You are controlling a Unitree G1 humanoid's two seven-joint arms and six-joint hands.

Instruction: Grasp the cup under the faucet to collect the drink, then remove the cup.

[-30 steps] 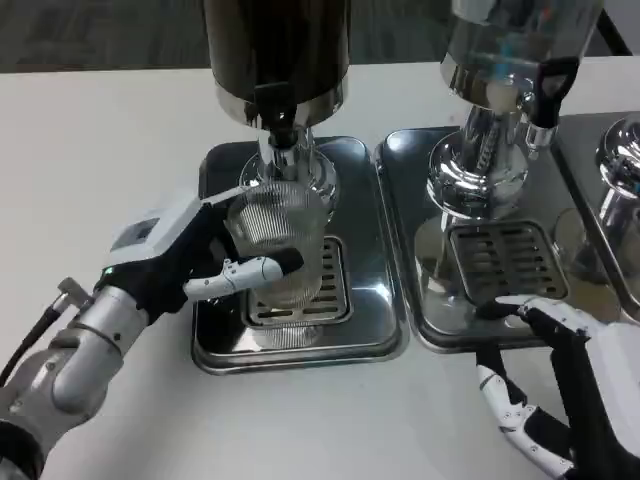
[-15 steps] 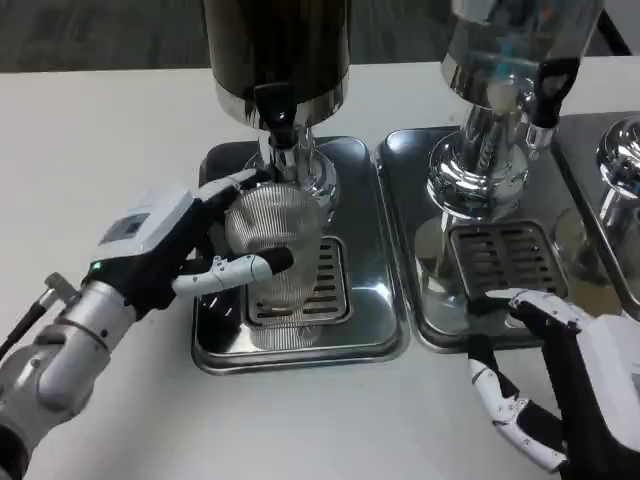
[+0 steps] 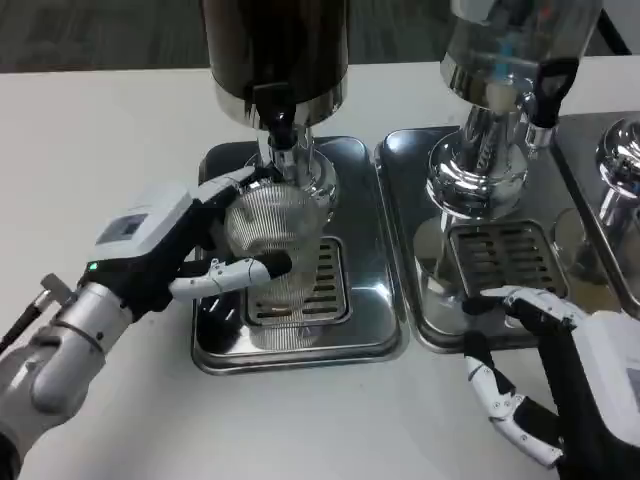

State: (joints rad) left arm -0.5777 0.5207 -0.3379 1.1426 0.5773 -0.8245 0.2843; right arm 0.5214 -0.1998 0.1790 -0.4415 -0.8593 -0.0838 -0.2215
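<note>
A clear ribbed cup (image 3: 277,235) stands upright on the drip grate (image 3: 325,290) of the left steel tray (image 3: 370,330), directly below the black faucet (image 3: 277,112) of the dark drink dispenser (image 3: 277,45). My left hand (image 3: 175,250) wraps the cup from the left, one finger across its front and another behind its rim. No drink shows in the cup. My right hand (image 3: 560,380) hovers at the table's front right, fingers spread and empty, near the front edge of the second tray (image 3: 440,335).
A clear-tank dispenser (image 3: 505,60) on a chrome stand occupies the second tray with its own grate (image 3: 505,262). A third chrome dispenser (image 3: 620,160) sits at the far right edge. White table lies open to the left and in front.
My left hand opened its fingers around the cup, which stayed almost in place. My right hand stayed almost in place.
</note>
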